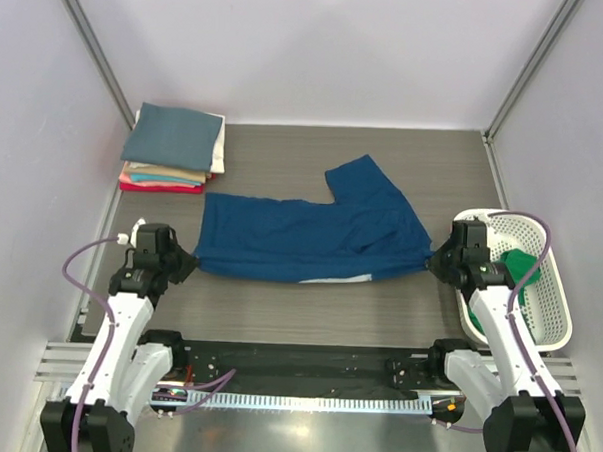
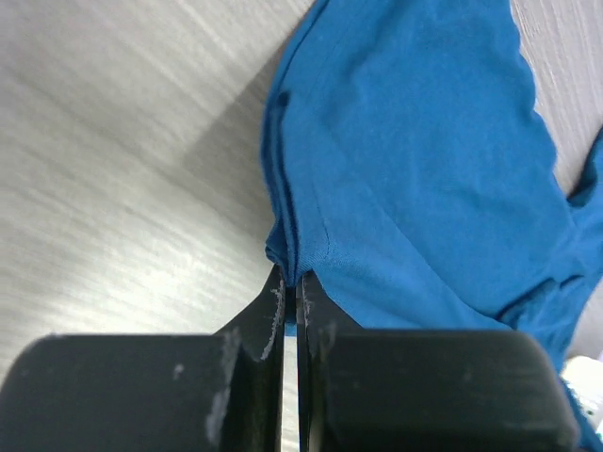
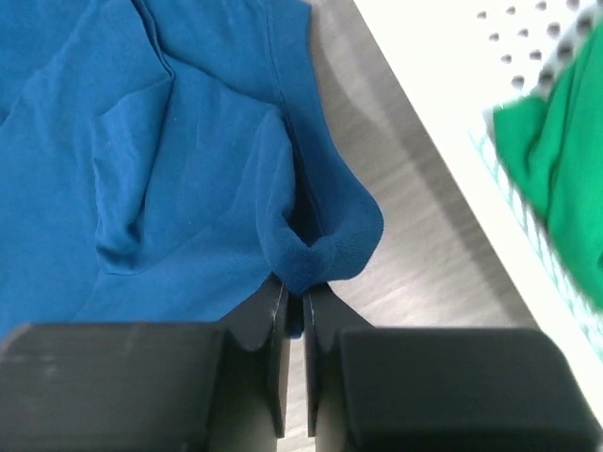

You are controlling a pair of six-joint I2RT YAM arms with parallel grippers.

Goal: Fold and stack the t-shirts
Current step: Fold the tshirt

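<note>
The blue t-shirt lies stretched across the middle of the desk. The left gripper is pinched tight on its left end and the right gripper is clamped on its right end. A stack of folded t-shirts sits in the far left corner. A green t-shirt lies in the white basket at the right edge.

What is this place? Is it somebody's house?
Probably not a house; it looks like a robot test booth. Plain walls box in a table, a left arm and right arm are bolted at its edge, and they hold a blue shirt by its ends.
</note>
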